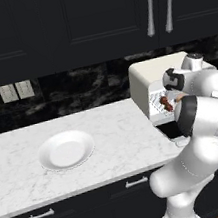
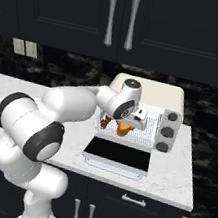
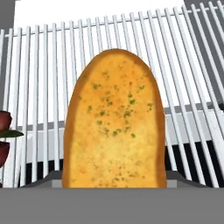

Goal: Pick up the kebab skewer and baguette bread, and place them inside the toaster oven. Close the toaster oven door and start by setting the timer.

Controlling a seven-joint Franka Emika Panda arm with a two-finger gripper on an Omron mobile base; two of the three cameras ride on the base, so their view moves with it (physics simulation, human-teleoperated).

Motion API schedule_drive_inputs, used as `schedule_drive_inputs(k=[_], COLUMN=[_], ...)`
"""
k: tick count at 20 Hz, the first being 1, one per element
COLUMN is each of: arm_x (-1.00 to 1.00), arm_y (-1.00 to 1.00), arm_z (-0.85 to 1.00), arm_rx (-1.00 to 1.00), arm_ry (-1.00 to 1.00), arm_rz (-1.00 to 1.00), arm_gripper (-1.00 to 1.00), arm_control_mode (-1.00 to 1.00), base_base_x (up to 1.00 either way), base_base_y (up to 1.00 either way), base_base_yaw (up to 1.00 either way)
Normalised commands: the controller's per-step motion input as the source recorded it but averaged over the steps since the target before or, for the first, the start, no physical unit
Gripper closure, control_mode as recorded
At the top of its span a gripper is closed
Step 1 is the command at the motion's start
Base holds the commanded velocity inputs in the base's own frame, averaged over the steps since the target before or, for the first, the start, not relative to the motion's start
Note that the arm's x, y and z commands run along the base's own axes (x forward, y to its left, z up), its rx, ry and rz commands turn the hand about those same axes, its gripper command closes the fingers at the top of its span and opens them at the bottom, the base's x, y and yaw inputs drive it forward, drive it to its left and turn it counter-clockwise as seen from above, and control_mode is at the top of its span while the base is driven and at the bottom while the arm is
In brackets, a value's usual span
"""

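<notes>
Hand (image 2: pixel 124 127) grips baguette bread (image 3: pixel 114 120) over wire rack (image 3: pixel 39 78) in toaster oven (image 2: pixel 156 96), door (image 2: pixel 118 154) down; kebab skewer (image 2: pixel 106 122) alongside.

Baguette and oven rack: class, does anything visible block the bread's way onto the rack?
Nothing visible does. The baguette hangs at the gripper over the wire rack, the oven door lies folded down, and the skewer sits off to one side.

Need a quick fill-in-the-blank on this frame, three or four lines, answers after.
1. The toaster oven door is ____.
2. The baguette bread is over the oven's wire ____.
3. The kebab skewer already lies inside the ____.
4. The white plate sits on the marble ____.

Missing words: open; rack; toaster oven; counter
</notes>
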Motion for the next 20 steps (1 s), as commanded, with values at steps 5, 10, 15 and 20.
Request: schedule_drive_inputs(k=[5,10,15,20], arm_x=[0.0,0.0,-0.02,-0.29], arm_y=[-0.03,-0.01,-0.03,0.0], arm_z=[-0.27,-0.07,0.05,0.25], arm_rx=[0.0,0.0,0.0,0.0], arm_ry=[0.0,-0.01,-0.03,-0.04], arm_rz=[0.03,0.01,0.0,0.0], arm_gripper=[-1.0,-1.0,-1.0,-1.0], arm_control_mode=[-1.0,-1.0,-1.0,-1.0], base_base_x=[0.0,0.0,0.0,0.0], base_base_y=[0.0,0.0,0.0,0.0], base_base_yaw=[0.0,0.0,0.0,0.0])
